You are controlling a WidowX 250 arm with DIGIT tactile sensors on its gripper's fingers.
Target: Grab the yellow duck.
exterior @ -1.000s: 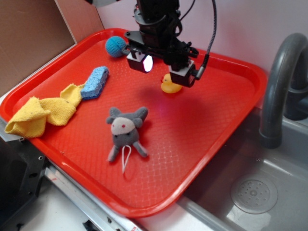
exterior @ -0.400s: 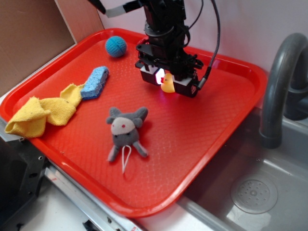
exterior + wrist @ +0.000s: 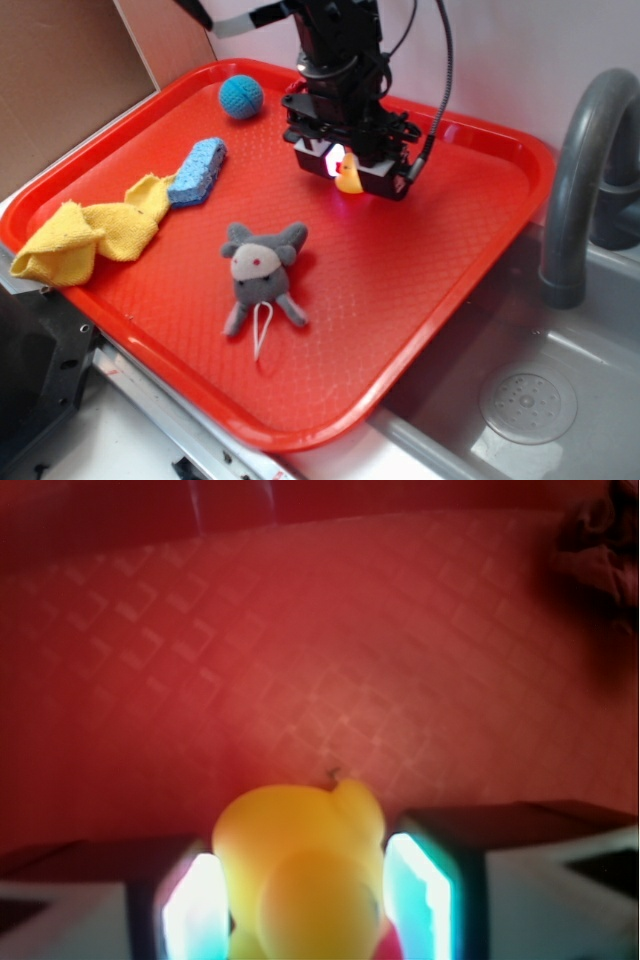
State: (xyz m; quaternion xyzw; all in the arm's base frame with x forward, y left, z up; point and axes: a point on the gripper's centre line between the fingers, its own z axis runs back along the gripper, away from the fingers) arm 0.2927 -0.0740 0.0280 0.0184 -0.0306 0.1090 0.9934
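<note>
Red plastic tray (image 3: pixel 440 300) with a textured diamond-pattern floor – bears every loose item; sits beside a grey sink basin (image 3: pixel 560 400) with a dark curved tap (image 3: pixel 585 170)

Black robot arm with gripper (image 3: pixel 349 176) – lowered onto the far middle of the tray, cable trailing up behind; the two lit finger pads (image 3: pixel 190 905) stand either side of the duck, narrowly parted. In the wrist view each pad lies just beside the body; they already press on it

Crumpled yellow terry cloth (image 3: pixel 85 235) – near left edge of tray, well apart from the gripper; not the target

Grey plush mouse (image 3: pixel 262 270) with pale face and string tail – centre of tray, nearer the camera than the gripper, clear of it

Blue oblong sponge (image 3: pixel 198 170) – touching the cloth's far end

Blue knitted ball (image 3: pixel 241 96) – far left corner region of tray

Tiny glossy yellow rubber duck (image 3: pixel 349 178) – on the tray floor, between the pads, partly hidden by one of them in the exterior view; in the wrist view (image 3: pixel 300 865) it fills the gap, roughly centred

Handling note (judgement): step in hand is the closing squeeze. The body is rounded and slick, so it may squirt out if pinched high; best to keep the pads low, at the widest part of the body, close slowly and evenly, and lift only once both pads are seated
</note>
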